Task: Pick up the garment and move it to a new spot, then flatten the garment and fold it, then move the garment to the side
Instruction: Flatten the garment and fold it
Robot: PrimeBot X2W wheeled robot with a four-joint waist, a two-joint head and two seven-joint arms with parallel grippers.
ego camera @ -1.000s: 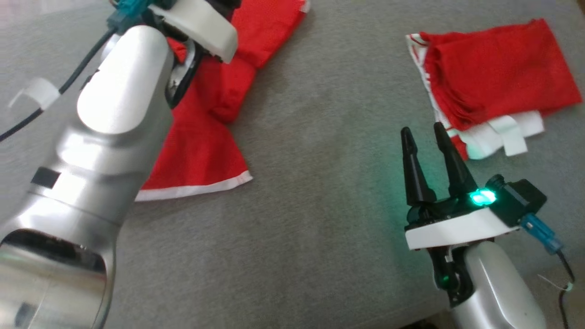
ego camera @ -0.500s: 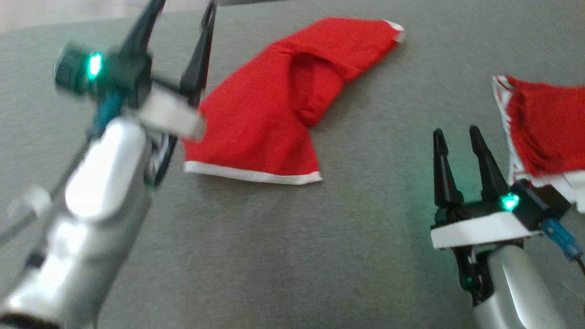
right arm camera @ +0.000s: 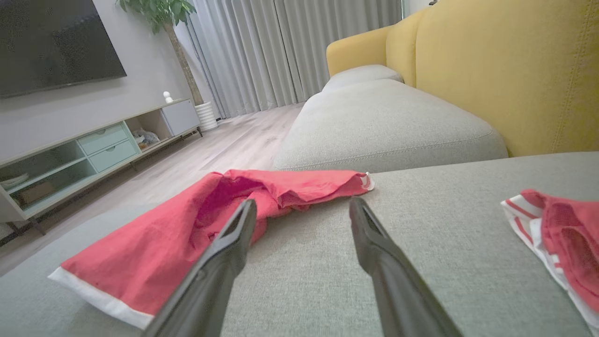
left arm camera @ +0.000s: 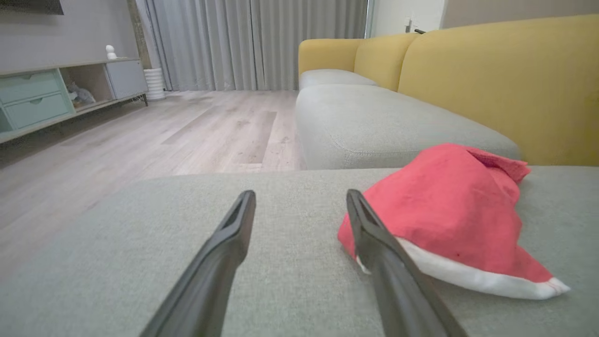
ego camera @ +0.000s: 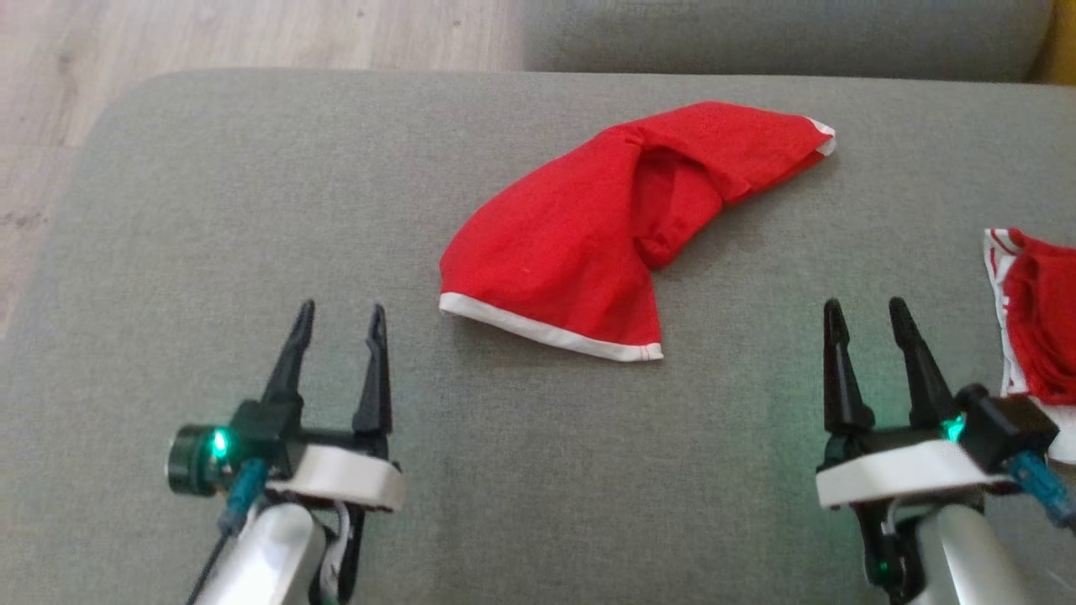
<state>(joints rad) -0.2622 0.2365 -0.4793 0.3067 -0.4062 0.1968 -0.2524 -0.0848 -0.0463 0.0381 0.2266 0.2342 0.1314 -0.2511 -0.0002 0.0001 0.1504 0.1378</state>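
A red garment [ego camera: 588, 244] with a white hem lies crumpled on the grey sofa cushion [ego camera: 252, 185], slanting from its hem near the middle up to the far right. It also appears in the left wrist view as the red garment [left arm camera: 444, 210] and in the right wrist view as the red garment [right arm camera: 196, 220]. My left gripper [ego camera: 340, 315] rests open at the lower left, apart from the cloth, with nothing between its fingers. My right gripper [ego camera: 866, 311] stands open at the lower right, also holding nothing.
A second red-and-white garment [ego camera: 1038, 323] lies folded at the cushion's right edge, beside my right gripper. Wood floor [ego camera: 252, 34] lies beyond the cushion's left and far edges. A yellow sofa back [right arm camera: 514, 70] rises on the right; another grey cushion [left arm camera: 374, 121] lies ahead.
My left arm has drawn back from over the garment to the lower left, leaving it on the cushion. The head camera has shifted, so the whole scene sits lower and further right.
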